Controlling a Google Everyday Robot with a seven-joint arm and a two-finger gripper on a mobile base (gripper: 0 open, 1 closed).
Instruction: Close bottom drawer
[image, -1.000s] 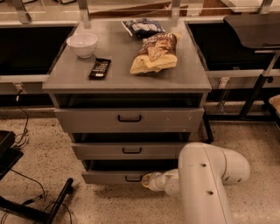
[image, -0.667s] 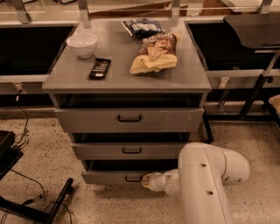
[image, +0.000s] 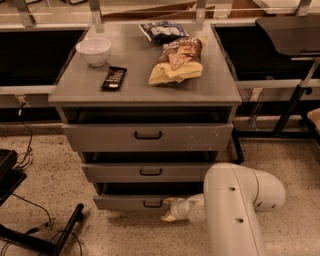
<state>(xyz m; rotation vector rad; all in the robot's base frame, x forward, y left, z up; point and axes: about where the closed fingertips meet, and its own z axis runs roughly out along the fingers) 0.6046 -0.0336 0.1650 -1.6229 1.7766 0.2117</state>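
The grey cabinet (image: 150, 90) stands in the middle of the view on a speckled floor (image: 45, 165), and it has three drawers, one under the other. The bottom drawer (image: 122, 202) is the lowest one, just above the floor. Its low front panel stands a little forward of the cabinet body, with a dark gap above it, so it is not fully shut. Its small black handle (image: 152, 203) is near the right end of the visible panel. The gripper (image: 170, 210) is low at the front of this drawer, just right of the handle and touching or almost touching the panel. The gripper is spread. It comes out of the thick white arm (image: 235, 210), which fills the lower right of the view. The middle drawer (image: 150, 171) and the top drawer (image: 147, 136) also stand slightly out. On the cabinet top there are a white bowl (image: 94, 50), a flat black object (image: 114, 78) near it, a brown and yellow snack bag (image: 177, 61), and a blue and white bag (image: 162, 31) behind it. Black cables (image: 30, 232) lie on the floor at the left.
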